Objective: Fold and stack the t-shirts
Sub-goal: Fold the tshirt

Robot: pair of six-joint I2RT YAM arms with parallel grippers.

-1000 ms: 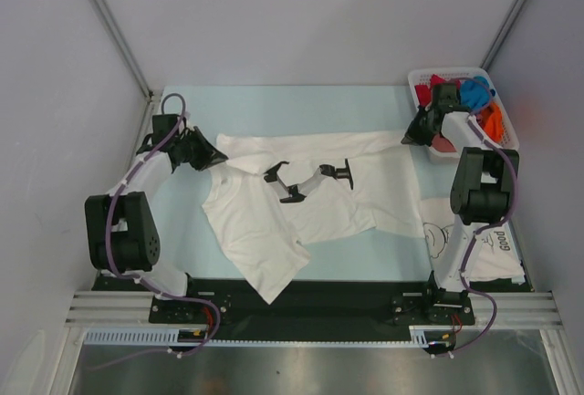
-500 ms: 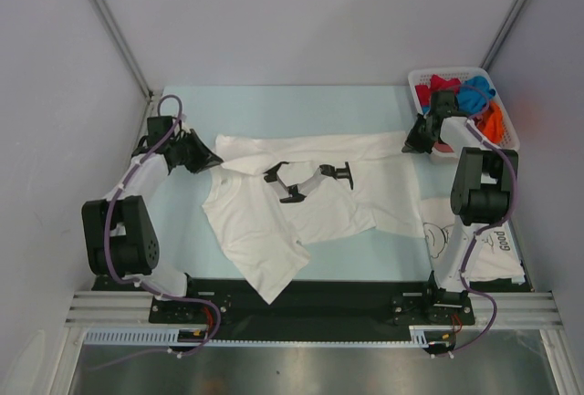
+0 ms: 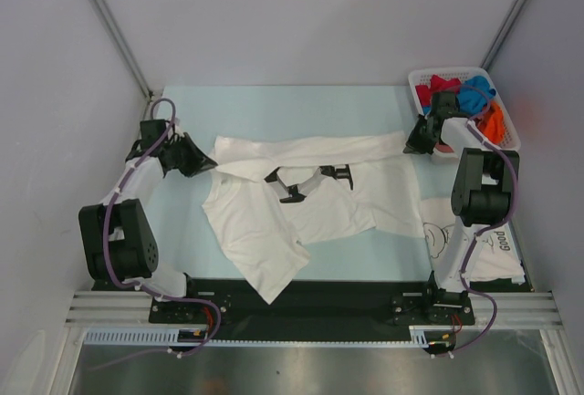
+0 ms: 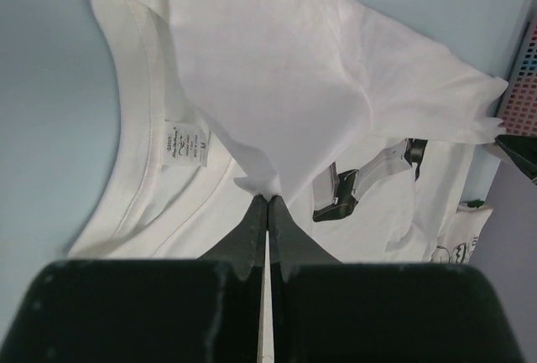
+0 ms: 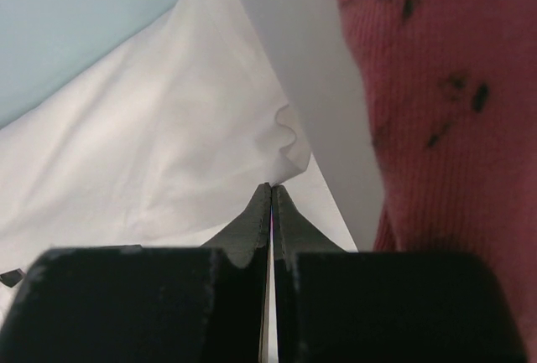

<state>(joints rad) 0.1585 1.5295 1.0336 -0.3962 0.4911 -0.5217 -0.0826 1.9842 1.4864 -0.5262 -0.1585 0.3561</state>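
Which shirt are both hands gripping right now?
The plain white t-shirt spread mid-table; the cartoon-print one lies ungripped, and the coloured ones sit in the basket.

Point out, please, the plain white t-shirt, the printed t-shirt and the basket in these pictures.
plain white t-shirt (image 3: pixel 260 235): top view, on the near part of its spread body.
printed t-shirt (image 3: pixel 500 256): top view, on the bare cloth just below its lettering.
basket (image 3: pixel 449 70): top view, on its far rim.
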